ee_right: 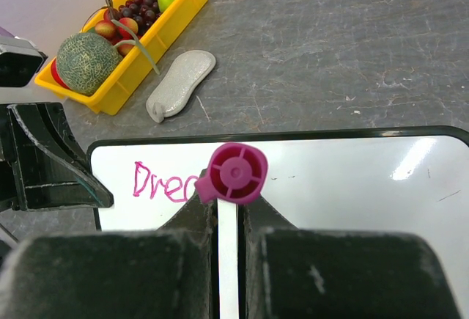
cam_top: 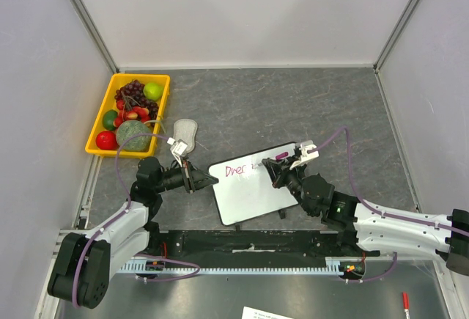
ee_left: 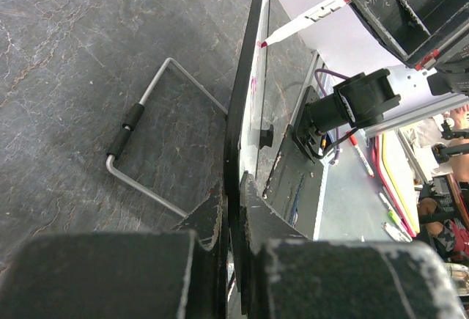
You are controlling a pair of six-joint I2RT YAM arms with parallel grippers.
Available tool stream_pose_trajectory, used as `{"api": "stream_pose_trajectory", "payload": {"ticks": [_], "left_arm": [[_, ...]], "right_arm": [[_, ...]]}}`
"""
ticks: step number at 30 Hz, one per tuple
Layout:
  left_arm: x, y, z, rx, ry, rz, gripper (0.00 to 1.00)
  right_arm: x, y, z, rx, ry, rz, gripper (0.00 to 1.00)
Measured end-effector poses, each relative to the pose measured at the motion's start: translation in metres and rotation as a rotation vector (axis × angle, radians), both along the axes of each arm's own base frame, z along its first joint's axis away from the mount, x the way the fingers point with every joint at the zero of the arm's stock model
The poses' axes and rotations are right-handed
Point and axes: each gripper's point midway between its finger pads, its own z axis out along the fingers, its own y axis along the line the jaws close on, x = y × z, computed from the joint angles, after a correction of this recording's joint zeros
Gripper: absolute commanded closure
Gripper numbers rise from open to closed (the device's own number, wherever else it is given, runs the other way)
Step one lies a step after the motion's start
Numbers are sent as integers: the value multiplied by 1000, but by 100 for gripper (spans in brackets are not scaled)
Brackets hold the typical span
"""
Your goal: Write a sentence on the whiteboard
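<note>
The whiteboard (cam_top: 253, 191) stands propped at a tilt on the surface (cam_top: 293, 106) between the arms, its long axis running left to right with the right end angled slightly away. The left hand (cam_top: 212, 180) is clenched on its left edge. The right hand (cam_top: 278, 163) grasps a marker (ee_right: 237, 174), tip down by the sentence (ee_right: 157, 182).

Of the magenta-pink handwritten sentence (ee_right: 157, 182), only the letters "Dre" can be read, set in thin strokes on the small white rectangular whiteboard (ee_right: 352, 180) with a thin black frame, near its left end in the right wrist view. A fourth letter beside them is partly hidden behind the magenta cap end of the white marker (ee_right: 236, 173) and cannot be told. Dark print is seen on the marker's barrel, too blurred to be read. Small print is borne by a white paper sheet (cam_top: 265, 313) well below the whiteboard in the top view, too small to be read
</note>
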Motion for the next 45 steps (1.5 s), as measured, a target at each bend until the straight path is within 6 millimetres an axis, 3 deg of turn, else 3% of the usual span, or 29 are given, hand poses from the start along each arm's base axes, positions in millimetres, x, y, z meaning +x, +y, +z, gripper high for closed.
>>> {"api": "stream_pose_trajectory", "payload": {"ticks": [28,45], "left_arm": [[0,0,0,0,-1,0,98],[0,0,0,1,3,3,98]], "right_arm": [[9,-10,8,21,-22,-63,100],[3,-7,-1,15,4,-20,100]]}}
